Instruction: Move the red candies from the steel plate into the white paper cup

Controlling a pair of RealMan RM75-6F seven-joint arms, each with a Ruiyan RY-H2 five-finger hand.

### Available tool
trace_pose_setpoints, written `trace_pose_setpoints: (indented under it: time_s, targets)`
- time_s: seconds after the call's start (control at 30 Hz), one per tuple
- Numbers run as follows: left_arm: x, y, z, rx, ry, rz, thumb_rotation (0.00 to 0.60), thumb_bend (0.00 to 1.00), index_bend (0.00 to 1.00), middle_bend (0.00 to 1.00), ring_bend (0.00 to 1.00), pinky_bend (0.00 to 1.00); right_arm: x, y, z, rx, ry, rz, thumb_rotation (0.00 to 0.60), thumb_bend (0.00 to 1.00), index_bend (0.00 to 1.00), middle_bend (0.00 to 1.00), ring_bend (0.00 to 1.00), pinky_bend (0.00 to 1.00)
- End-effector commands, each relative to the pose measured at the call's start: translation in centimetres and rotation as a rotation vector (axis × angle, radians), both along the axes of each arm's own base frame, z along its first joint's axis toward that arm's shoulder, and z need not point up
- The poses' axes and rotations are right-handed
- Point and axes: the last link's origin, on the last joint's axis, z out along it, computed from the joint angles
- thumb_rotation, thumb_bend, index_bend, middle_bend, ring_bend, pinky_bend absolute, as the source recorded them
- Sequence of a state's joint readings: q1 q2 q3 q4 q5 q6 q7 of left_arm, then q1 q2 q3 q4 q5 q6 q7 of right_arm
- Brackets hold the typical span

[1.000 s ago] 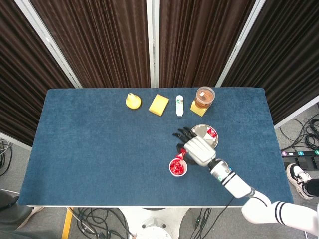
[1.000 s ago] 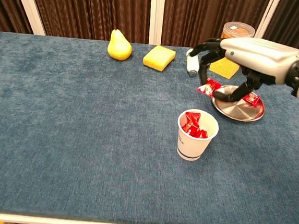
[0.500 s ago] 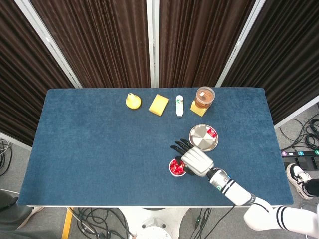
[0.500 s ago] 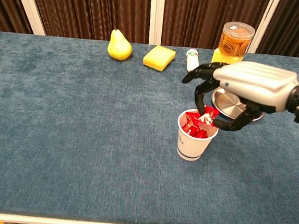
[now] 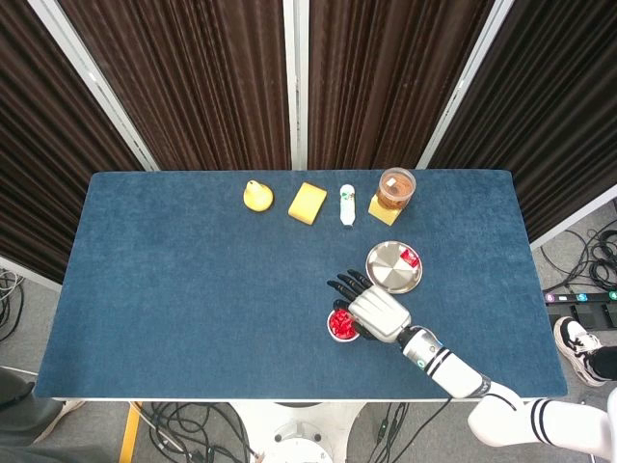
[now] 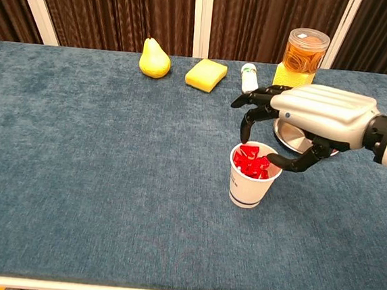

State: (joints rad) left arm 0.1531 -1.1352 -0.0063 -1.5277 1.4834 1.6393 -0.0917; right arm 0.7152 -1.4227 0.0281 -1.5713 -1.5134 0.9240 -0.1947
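Hovering over the white paper cup [image 6: 254, 175], the robot's right hand [image 6: 309, 121] no longer pinches the red wrapped candy it carried half a second ago; that piece now lies with the other red candies [image 6: 252, 161] heaped inside the cup, and the fingers have drawn apart. One red candy [image 5: 410, 258] remains at the right rim of the round steel plate [image 5: 388, 271], which sits on the blue cloth-covered table [image 5: 193, 280] just behind the hand and is partly hidden by it in the chest view.

Along the far edge stand a yellow pear [image 6: 154, 59], a yellow sponge block [image 6: 206, 74], a small white bottle lying on its side [image 6: 249, 76], and a clear plastic jar with a clear lid and orange contents [image 6: 304, 53] resting on a yellow pad [image 5: 382, 207]. None of these lies between plate and cup.

The right hand is open and empty: its dark fingertips [image 6: 247, 126] curl downward just above the cup's rim, the thumb reaching under toward the right side of the cup, with no clear contact. The left hand appears in neither view.
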Motion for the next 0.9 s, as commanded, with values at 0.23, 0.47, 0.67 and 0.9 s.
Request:
trace_pose_setpoints:
  time_s: [0.23,0.47,0.67,0.9]
  targets:
    - [0.1,0.1,0.0,-0.001,0.001,-0.006,0.600,0.16,0.07,0.04,0.08,0.15,-2.0,-3.2,3.8,-0.163,-0.043,-0.124,0.600,0.38,0.34,0.06,0.00,0.00]
    - [0.2,0.2,-0.2,-0.008,-0.003,-0.011,0.600,0.16,0.07,0.04,0.08,0.15,-6.6,-7.4,5.3,-0.296,0.060,-0.322,0.600,0.36,0.41,0.06,0.00,0.00]
    - [0.2,0.1,-0.2,-0.008,0.000,-0.010,0.600,0.16,0.07,0.04,0.08,0.15,-9.2,-9.1,4.4,-0.332,0.122,-0.433,0.600,0.30,0.42,0.06,0.00,0.00]
    - [0.2,0.1,-0.2,-0.013,0.001,-0.007,0.600,0.16,0.07,0.04,0.08,0.15,-10.5,-10.7,2.2,-0.317,0.163,-0.524,0.600,0.29,0.42,0.06,0.00,0.00]
